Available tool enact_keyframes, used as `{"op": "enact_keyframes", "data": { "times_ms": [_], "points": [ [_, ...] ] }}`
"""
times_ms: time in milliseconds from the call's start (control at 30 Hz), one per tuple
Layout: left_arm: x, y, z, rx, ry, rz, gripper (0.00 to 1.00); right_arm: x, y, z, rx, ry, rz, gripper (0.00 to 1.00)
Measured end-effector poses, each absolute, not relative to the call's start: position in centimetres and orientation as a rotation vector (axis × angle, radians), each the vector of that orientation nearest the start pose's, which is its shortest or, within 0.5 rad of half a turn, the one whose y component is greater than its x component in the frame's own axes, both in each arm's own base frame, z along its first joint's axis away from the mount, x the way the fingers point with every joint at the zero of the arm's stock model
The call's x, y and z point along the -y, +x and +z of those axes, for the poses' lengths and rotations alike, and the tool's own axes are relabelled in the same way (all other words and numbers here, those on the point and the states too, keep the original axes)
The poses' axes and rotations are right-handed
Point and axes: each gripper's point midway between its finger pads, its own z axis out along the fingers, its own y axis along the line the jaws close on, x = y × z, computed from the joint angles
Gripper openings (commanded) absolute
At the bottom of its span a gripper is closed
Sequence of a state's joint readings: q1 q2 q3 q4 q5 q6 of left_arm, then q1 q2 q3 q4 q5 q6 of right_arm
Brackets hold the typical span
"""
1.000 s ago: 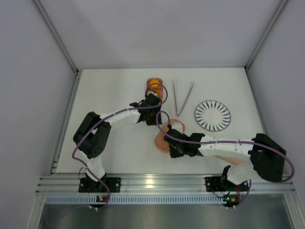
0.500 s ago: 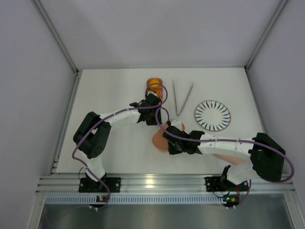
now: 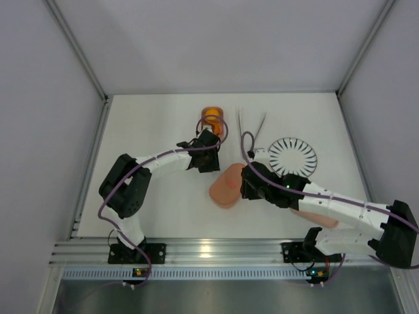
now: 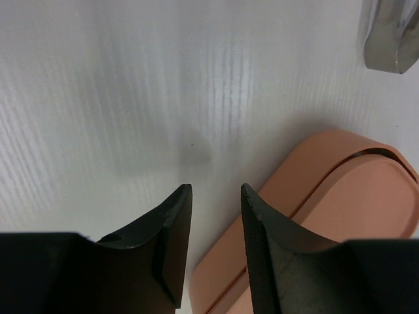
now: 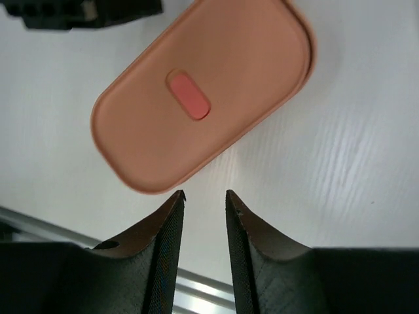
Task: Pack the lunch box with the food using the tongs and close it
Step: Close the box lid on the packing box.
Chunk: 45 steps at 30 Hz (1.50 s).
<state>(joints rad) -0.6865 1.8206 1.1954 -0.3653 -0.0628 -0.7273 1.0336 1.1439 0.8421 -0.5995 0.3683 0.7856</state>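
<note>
1. Reference item: the lunch box (image 3: 224,188). It lay on the table (image 3: 150,131) with its lid (image 5: 249,59) not fully seated and a red oval tab (image 5: 188,95) at the lid's centre. All positions below are given from this box.

2. My left gripper (image 4: 215,190) stood at the box's far edge (the side away from my bases). Its fingers were a narrow gap apart, with bare table and the box's edge between them, and nothing was held. In the wrist view one finger overlapped the box's rim. I could not tell whether it touched the rim.

3. My right gripper (image 5: 204,194) stood at the box's right side, with its tips aimed at the box and raised above the rim, apart from it. Its fingers were likewise a narrow gap apart and held nothing.

4. The tongs (image 3: 261,124) lay flat beyond the box, up and to its right, in neither gripper.

5. A round striped plate (image 3: 292,157) sat right of the box, past the tongs.

6. An orange rectangular container (image 3: 211,118) stood beyond the box's far edge, past my left gripper.
</note>
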Motion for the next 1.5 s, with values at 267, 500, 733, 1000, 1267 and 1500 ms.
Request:
{"op": "enact_keyframes", "data": {
  "times_ms": [267,500,733,1000,1267,1500],
  "points": [
    [24.7,33.2,6.5,-2.54,-0.231,-0.363,0.42,-16.8,24.8,11.3,-2.422,0.076,0.169,0.36],
    [22.9,32.8,10.0,-2.451,-0.288,-0.376,0.42,-15.9,27.3,8.3,-2.502,0.057,0.151,0.39],
    [21.0,29.0,10.3,-2.465,-0.305,-0.391,0.41,-16.9,28.9,7.8,-2.503,0.046,0.249,0.41],
    [23.6,23.6,9.0,-2.537,-0.215,-0.434,0.32,-16.7,31.5,8.3,-2.479,0.102,0.223,0.4],
    [23.7,19.4,6.8,-2.575,-0.265,-0.427,0.14,-16.6,33.1,5.5,-2.547,0.129,0.171,0.33],
    [23.4,17.9,4.3,-2.606,-0.327,-0.401,0.12,-16.9,33.1,3.5,-2.598,0.121,0.152,0.32]
  ]
}}
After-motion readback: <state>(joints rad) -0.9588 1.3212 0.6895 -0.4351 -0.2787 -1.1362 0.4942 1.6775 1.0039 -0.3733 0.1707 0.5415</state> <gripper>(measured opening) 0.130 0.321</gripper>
